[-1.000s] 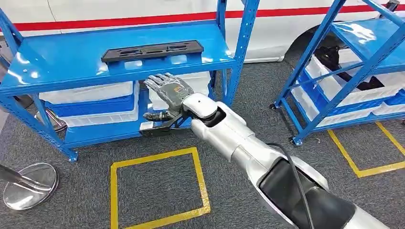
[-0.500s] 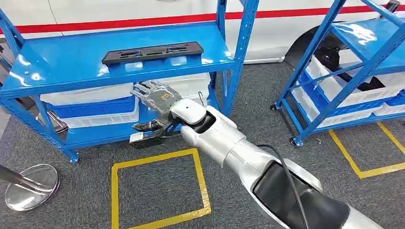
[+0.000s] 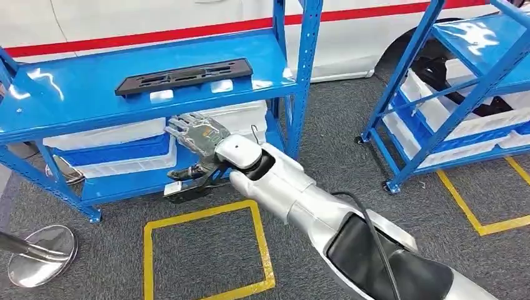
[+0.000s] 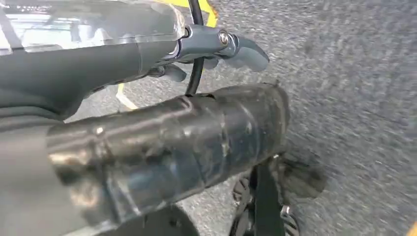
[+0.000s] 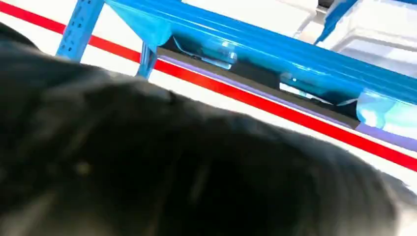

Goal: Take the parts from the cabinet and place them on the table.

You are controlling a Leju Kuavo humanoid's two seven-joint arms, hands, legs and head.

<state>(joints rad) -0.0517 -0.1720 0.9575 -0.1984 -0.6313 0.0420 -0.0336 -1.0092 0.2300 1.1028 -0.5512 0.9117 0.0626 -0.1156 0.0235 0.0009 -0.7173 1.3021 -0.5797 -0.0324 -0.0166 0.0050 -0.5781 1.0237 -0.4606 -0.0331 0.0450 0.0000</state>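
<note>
Your right hand (image 3: 199, 139) is empty, low, just near of blue metal rack (image 3: 75, 94) (glossy shelf). Slotted black part (image 3: 184, 75) lies on top shelf. Left hand (image 4: 216, 46): can't tell.

Grey carpet floor (image 3: 325, 144) with yellow taped squares (image 3: 206, 250), a white vehicle (image 3: 156, 15) with a red stripe (image 3: 187, 31) behind

Right arm (image 3: 325, 212) reaches forward and to the left, silver forearm stretched out. Right hand (image 3: 199, 140) has its upper fingers (image 3: 181, 125) spread flat, thumb apart below. Left hand (image 4: 216, 46) hangs down, blurry.
</note>
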